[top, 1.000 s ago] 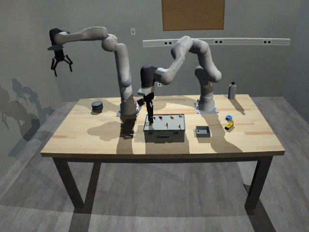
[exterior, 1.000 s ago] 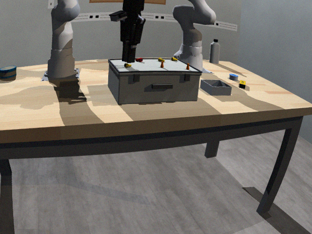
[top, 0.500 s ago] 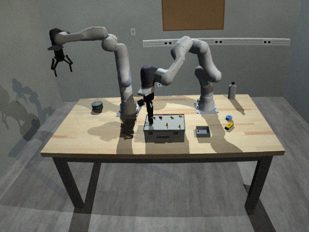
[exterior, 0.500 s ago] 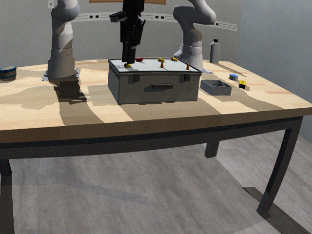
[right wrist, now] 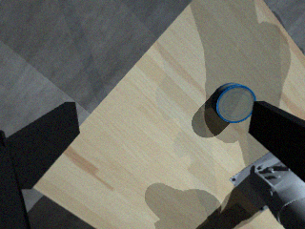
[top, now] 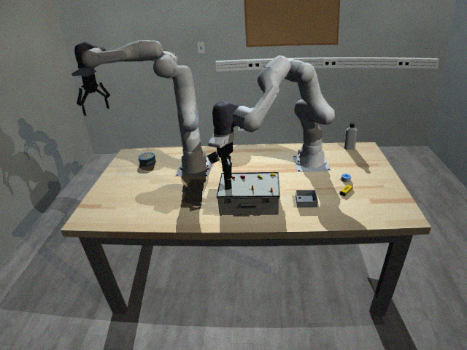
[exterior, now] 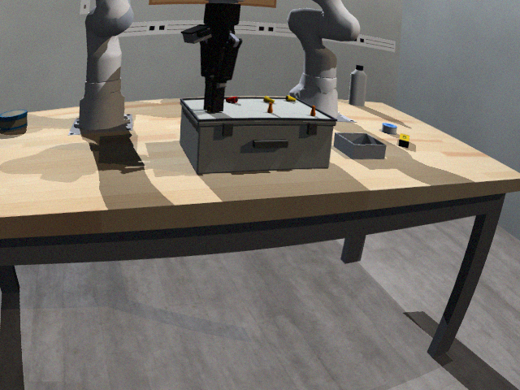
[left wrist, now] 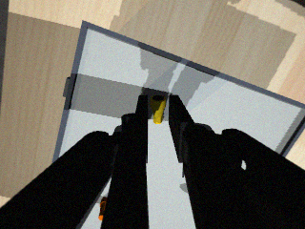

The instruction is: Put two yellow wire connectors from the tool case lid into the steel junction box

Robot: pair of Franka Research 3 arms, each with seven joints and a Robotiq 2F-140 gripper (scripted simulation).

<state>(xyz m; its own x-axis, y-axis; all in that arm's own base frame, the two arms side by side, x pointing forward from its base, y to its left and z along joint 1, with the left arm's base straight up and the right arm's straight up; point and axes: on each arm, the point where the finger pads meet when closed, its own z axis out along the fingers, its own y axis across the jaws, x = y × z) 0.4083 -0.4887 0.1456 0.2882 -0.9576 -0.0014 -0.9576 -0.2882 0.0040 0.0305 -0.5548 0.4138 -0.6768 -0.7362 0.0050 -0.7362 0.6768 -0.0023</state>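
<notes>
In the top view, the left gripper point(top: 228, 187) point(exterior: 214, 110) point(left wrist: 158, 109) is down at the lid of the tool case point(top: 231, 206) point(exterior: 235, 155), low centre — fingers nearly closed around a yellow connector point(left wrist: 158, 112), though I can't tell if they grip it. Two more yellow connectors point(top: 260, 176) point(top: 273, 174) point(exterior: 268, 99) point(exterior: 290, 98) lie toward the lid's upper right. The junction box point(top: 307, 204) point(exterior: 370, 153) sits right of the case. Upper left, the right gripper point(top: 96, 110) point(right wrist: 164, 117) hangs wide open — holding nothing.

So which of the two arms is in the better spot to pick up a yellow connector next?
The left one, I'd say. Its black gripper is down at the grey case's pale lid, fingers astride a yellow wire connector. The right gripper hangs open, far off.
</notes>
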